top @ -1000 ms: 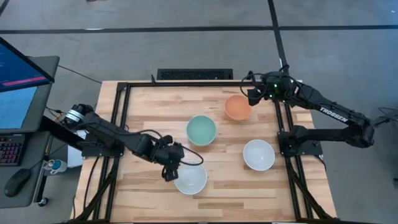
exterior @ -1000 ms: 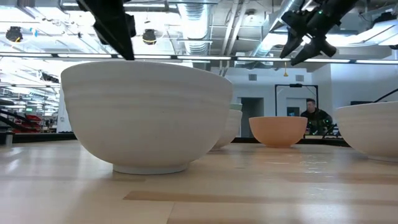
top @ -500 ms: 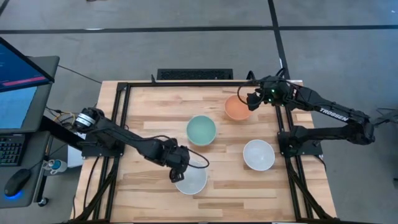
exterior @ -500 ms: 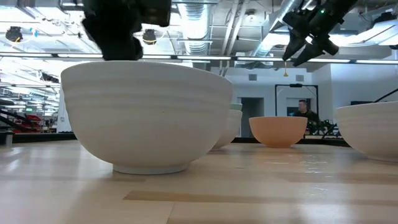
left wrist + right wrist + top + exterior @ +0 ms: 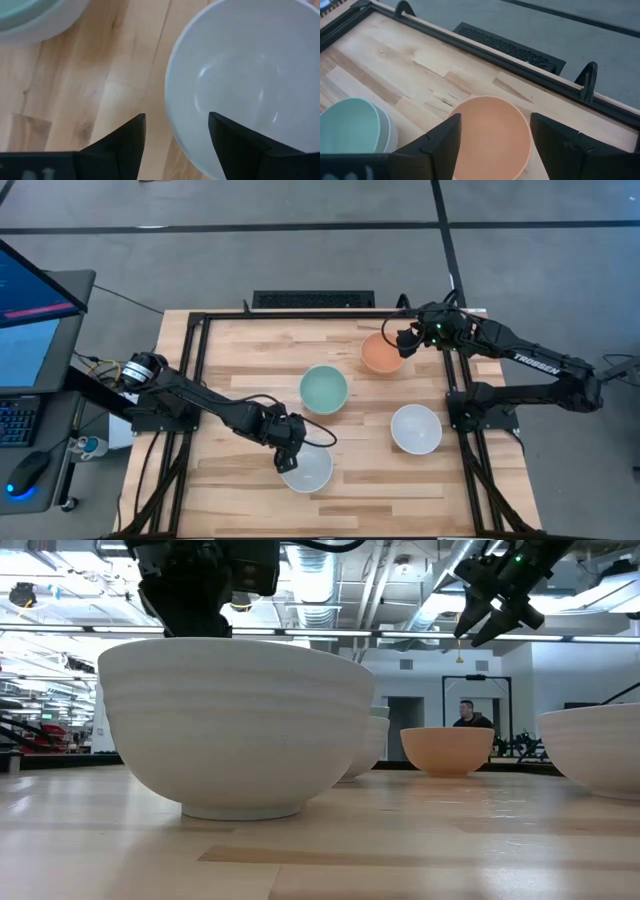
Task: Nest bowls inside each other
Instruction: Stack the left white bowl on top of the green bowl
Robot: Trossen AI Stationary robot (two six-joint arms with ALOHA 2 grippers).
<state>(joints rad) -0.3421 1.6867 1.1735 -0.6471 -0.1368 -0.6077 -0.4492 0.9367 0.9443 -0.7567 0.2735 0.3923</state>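
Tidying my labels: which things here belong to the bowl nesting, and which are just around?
Job: orange bowl; mint green bowl; white bowl at left end effector; white bowl by right arm base; right end effector.
Around: monitor; mouse; floor grille.

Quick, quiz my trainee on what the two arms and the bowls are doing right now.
1. True or false: the left end effector is open, its fingers straddling the rim of the near white bowl.
2. The right end effector, open, hovers above a bowl of which colour?
3. The mint green bowl sits: A bare on the table; B nested in a second white bowl; C upside down.

Key: 1 true; 2 the orange bowl; 3 B.
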